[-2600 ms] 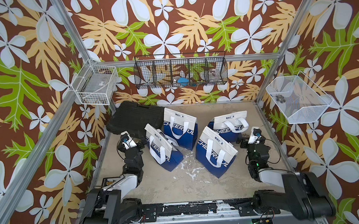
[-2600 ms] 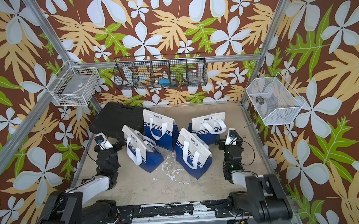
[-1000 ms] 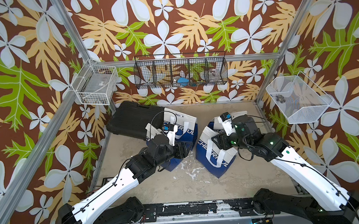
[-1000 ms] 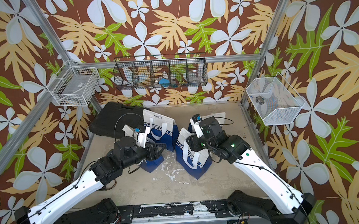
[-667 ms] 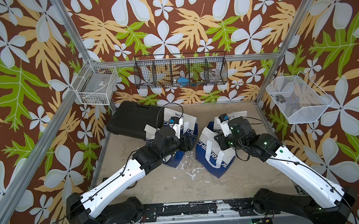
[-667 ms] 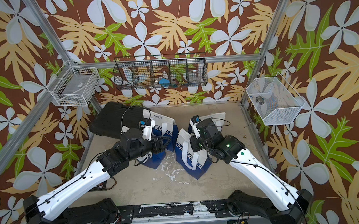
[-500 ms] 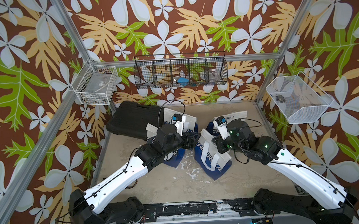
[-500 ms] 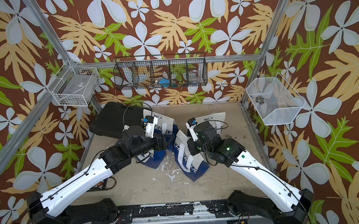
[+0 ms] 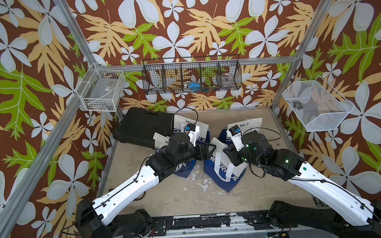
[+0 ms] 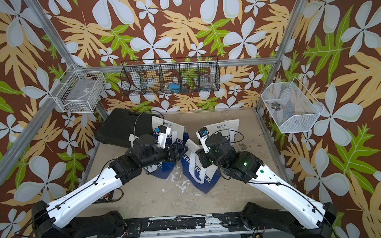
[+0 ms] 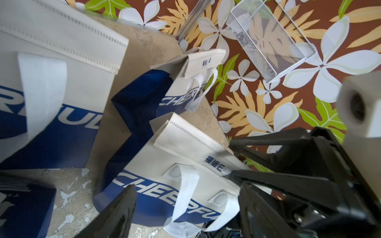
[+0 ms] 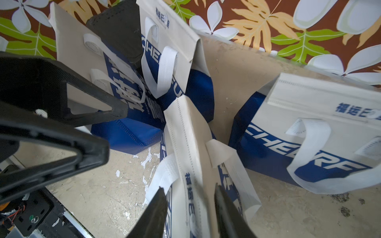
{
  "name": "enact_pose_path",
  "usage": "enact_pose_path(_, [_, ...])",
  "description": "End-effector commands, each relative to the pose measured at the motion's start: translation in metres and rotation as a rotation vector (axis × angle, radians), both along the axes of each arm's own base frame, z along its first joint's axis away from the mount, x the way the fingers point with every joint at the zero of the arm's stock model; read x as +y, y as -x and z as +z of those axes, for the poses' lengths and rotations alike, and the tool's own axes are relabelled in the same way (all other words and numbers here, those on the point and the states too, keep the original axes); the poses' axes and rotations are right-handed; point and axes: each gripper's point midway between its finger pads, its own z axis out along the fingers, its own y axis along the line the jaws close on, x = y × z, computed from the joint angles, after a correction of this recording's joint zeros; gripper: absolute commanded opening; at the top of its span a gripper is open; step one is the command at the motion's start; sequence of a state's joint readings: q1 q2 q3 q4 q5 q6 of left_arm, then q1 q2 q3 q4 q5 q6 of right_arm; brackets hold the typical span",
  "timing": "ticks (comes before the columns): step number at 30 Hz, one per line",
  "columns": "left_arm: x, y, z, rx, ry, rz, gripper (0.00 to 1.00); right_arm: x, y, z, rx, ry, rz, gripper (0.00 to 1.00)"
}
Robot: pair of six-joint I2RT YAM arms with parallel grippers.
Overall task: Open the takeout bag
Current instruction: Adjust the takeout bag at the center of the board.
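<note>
Bags of the same blue-and-white kind are crowding the floor by the black case [image 9: 144, 124]: one [image 9: 185, 126] is leaning on the case, another [image 9: 183, 169] is sitting just before it, and a third [image 9: 246, 123] is standing well right of it. The takeout bag [image 9: 224, 174] is standing right of the case, between both grippers, tipping its folded top toward the right gripper. It is showing a white upper half, a blue base with white lettering and white strap handles. The left gripper [image 9: 207, 150] is gaping wide, holding nothing. The right gripper [image 12: 189, 216] is keeping its jaws partly apart, with the top fold lying between them.
</note>
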State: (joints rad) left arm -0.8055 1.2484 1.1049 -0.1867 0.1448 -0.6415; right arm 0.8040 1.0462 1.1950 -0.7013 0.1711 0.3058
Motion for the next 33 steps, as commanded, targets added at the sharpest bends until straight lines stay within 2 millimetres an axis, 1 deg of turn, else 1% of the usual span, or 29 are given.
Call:
enact_pose_path(1, [0.003, -0.013, -0.010, -0.013, -0.077, 0.043, 0.80, -0.024, 0.007, 0.006, -0.008, 0.027, -0.101, 0.50])
enact_pose_path(4, [-0.006, -0.019, -0.009, -0.031, -0.055, 0.034, 0.82, -0.048, 0.025, 0.013, -0.014, -0.008, -0.166, 0.53])
enact_pose_path(5, [-0.008, -0.020, -0.008, -0.039, -0.045, 0.026, 0.83, -0.055, 0.030, 0.012, -0.006, -0.015, -0.179, 0.54])
enact_pose_path(6, [-0.012, -0.020, -0.008, -0.046, -0.038, 0.015, 0.86, -0.062, 0.037, 0.011, 0.004, -0.031, -0.189, 0.54])
enact_pose_path(9, [-0.021, -0.019, -0.002, -0.057, -0.001, -0.025, 0.88, -0.074, 0.054, 0.004, 0.041, -0.068, -0.188, 0.51])
enact_pose_path(11, [-0.023, -0.017, 0.002, -0.070, 0.023, -0.037, 0.89, -0.077, 0.064, -0.003, 0.064, -0.083, -0.170, 0.49])
enact_pose_path(14, [-0.025, -0.016, 0.004, -0.078, 0.034, -0.049, 0.89, -0.072, 0.075, -0.017, 0.115, -0.089, -0.114, 0.49])
enact_pose_path(15, [-0.025, -0.017, 0.003, -0.076, 0.028, -0.047, 0.90, -0.072, 0.078, -0.025, 0.138, -0.075, -0.106, 0.50])
enact_pose_path(18, [-0.026, -0.022, 0.002, -0.082, 0.009, -0.036, 0.90, -0.072, 0.086, -0.049, 0.200, -0.040, -0.090, 0.60])
enact_pose_path(21, [-0.026, -0.027, 0.002, -0.096, -0.004, -0.018, 0.90, -0.076, 0.091, -0.057, 0.208, -0.069, -0.097, 0.70])
enact_pose_path(23, [-0.027, -0.032, -0.001, -0.103, -0.020, -0.007, 0.90, -0.071, 0.094, -0.058, 0.215, -0.103, -0.076, 0.75])
enact_pose_path(24, [-0.028, -0.035, -0.004, -0.103, -0.029, -0.006, 0.90, -0.069, 0.095, -0.061, 0.223, -0.109, -0.068, 0.77])
enact_pose_path(27, [-0.034, -0.038, -0.008, -0.103, -0.031, -0.015, 0.89, -0.055, 0.094, -0.072, 0.252, -0.117, -0.030, 0.76])
enact_pose_path(29, [-0.038, -0.038, -0.010, -0.098, -0.024, -0.034, 0.88, -0.048, 0.090, -0.074, 0.251, -0.130, -0.021, 0.74])
enact_pose_path(31, [-0.041, -0.036, -0.013, -0.090, -0.021, -0.052, 0.85, -0.047, 0.083, -0.077, 0.241, -0.135, -0.049, 0.72])
enact_pose_path(33, [-0.041, -0.032, -0.014, -0.085, -0.017, -0.067, 0.83, -0.052, 0.075, -0.084, 0.232, -0.110, -0.110, 0.71])
